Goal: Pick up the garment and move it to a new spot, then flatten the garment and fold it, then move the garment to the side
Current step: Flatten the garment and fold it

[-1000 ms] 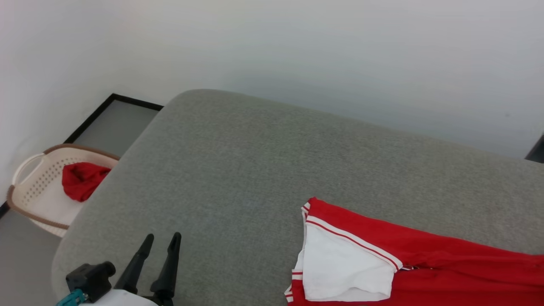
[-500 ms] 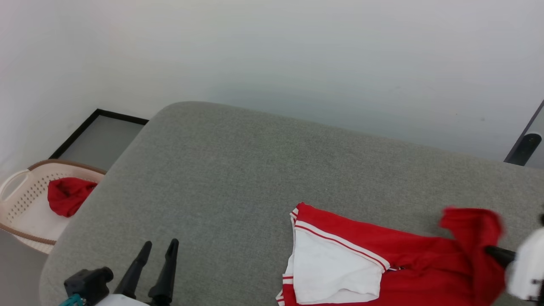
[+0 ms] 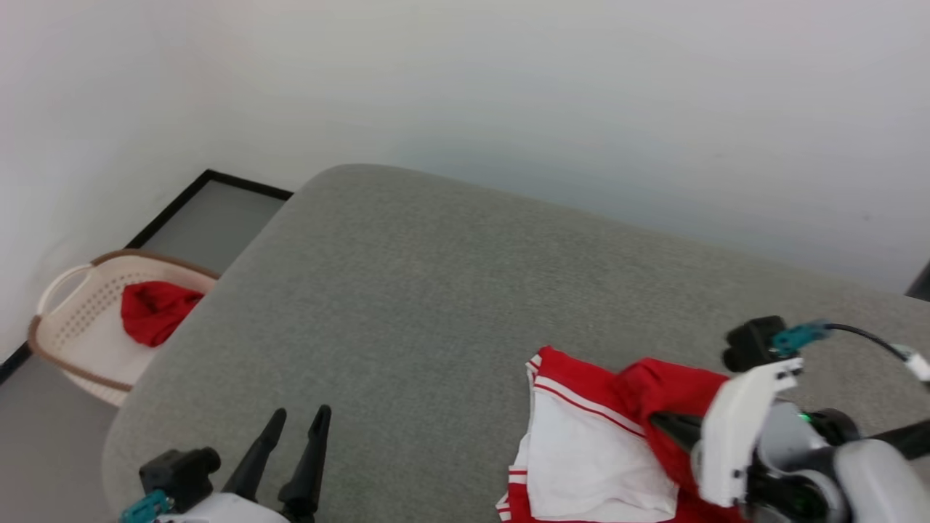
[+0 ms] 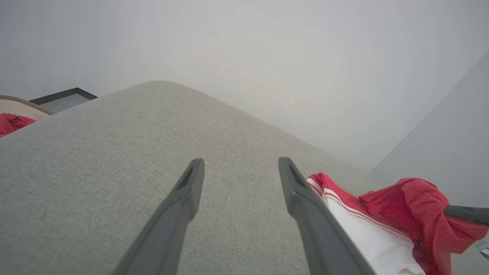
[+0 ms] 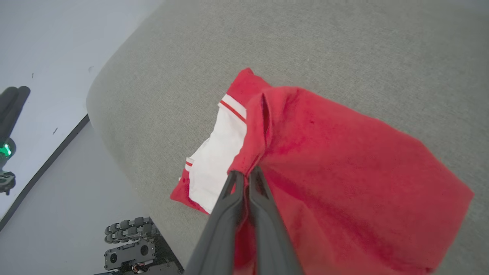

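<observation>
Lower right: right gripper (image 3: 657,421) clamped on a raised red fold of the garment (image 3: 588,457). Lower left: left gripper (image 3: 300,418), fingers apart, over the grey surface (image 3: 436,290).

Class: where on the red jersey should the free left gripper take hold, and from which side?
Probably the garment at its striped corner by the white sleeve, approached from the robot's left, low over the table. It lies flat facing the open left gripper; the right gripper pinches the raised fold.
</observation>
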Robot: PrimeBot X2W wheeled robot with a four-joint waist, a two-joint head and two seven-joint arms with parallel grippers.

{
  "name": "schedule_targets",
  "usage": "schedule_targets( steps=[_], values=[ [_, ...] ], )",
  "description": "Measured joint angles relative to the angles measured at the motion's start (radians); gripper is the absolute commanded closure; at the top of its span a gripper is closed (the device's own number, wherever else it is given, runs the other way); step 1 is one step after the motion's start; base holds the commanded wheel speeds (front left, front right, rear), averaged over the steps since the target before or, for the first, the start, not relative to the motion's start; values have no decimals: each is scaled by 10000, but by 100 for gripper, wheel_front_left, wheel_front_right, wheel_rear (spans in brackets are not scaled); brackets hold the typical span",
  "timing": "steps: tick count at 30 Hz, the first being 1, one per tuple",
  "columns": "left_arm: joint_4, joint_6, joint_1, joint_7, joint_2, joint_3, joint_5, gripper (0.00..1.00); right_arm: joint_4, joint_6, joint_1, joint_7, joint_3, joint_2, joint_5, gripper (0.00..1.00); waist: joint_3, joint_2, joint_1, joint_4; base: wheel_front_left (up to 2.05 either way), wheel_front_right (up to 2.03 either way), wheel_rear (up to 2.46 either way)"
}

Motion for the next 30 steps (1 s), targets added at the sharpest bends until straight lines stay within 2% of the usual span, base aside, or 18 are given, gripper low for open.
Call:
schedule_targets(
  steps=[12,28,29,30],
  values=[
    [391,-94,-459,-86,-270,-255,-67,0,2353,0,-1229,-1283,1298,1018,-543,100,324,0,0,549,0,0,0],
    [1022,-190,-956,-186,-510,-495,-84,0,5645,0,-2555,-3028,3026,1578,-568,100,622,0,0,698,0,0,0],
    [1066,-190,-993,-203,-512,-493,-86,0,5806,0,-2643,-3141,3126,1597,-539,93,615,0,0,692,0,0,0],
    [1101,-194,-1023,-211,-512,-491,-86,0,5971,0,-2714,-3256,3177,1632,-504,71,605,0,0,681,0,0,0]
  ],
)
